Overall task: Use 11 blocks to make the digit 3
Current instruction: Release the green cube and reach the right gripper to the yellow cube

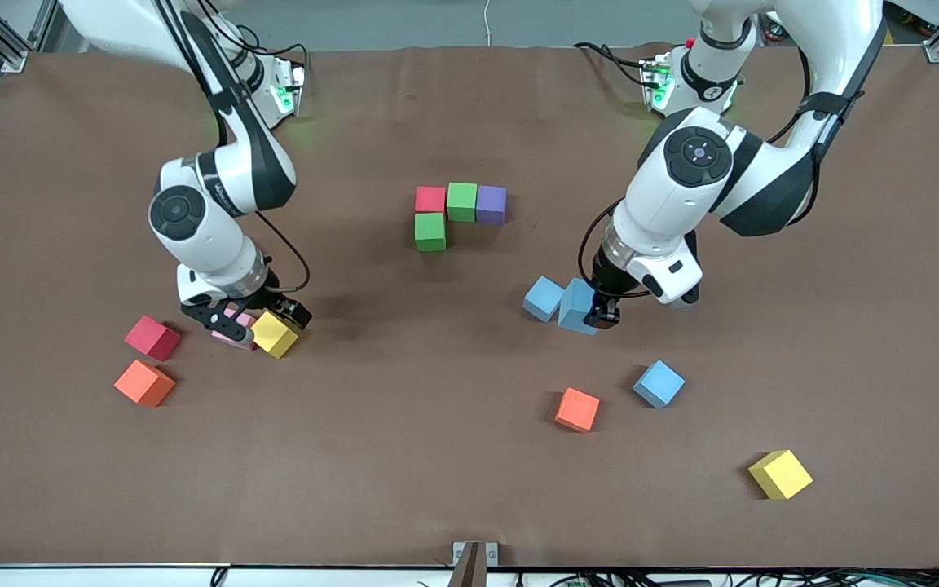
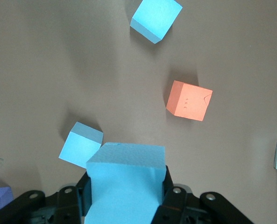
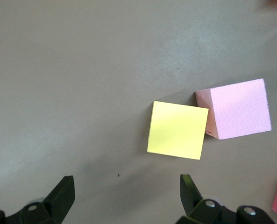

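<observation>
two grippers are at work. the left gripper (image 1: 597, 314) has its fingers clamped on a light blue block (image 2: 126, 177), lifted just beside another light blue block (image 1: 544, 297) on the brown table (image 1: 404, 456). the right gripper (image 3: 124, 198) hangs with fingers spread wide and empty over a yellow block (image 3: 177, 130) touching a pink block (image 3: 236, 109). four blocks (image 1: 460, 212), red, two green and purple, sit joined mid-table.
</observation>
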Robot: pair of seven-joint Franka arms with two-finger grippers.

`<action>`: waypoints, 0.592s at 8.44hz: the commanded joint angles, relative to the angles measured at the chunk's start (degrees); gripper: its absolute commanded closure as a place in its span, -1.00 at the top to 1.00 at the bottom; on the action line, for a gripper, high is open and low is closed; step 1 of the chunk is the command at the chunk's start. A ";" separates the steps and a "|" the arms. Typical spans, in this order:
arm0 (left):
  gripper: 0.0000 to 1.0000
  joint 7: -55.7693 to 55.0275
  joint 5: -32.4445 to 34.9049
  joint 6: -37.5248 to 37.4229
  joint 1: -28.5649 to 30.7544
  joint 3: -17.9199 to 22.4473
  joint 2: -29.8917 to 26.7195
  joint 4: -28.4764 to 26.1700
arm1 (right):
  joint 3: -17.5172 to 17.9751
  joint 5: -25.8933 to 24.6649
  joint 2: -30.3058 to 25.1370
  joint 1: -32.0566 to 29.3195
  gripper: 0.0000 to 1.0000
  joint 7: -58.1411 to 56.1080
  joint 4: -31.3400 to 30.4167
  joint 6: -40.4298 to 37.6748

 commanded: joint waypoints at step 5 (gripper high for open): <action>-0.41 -4.93 -2.56 -2.09 -20.20 18.83 -0.30 2.15 | 1.14 0.05 4.85 -5.14 0.99 1.68 -0.46 7.25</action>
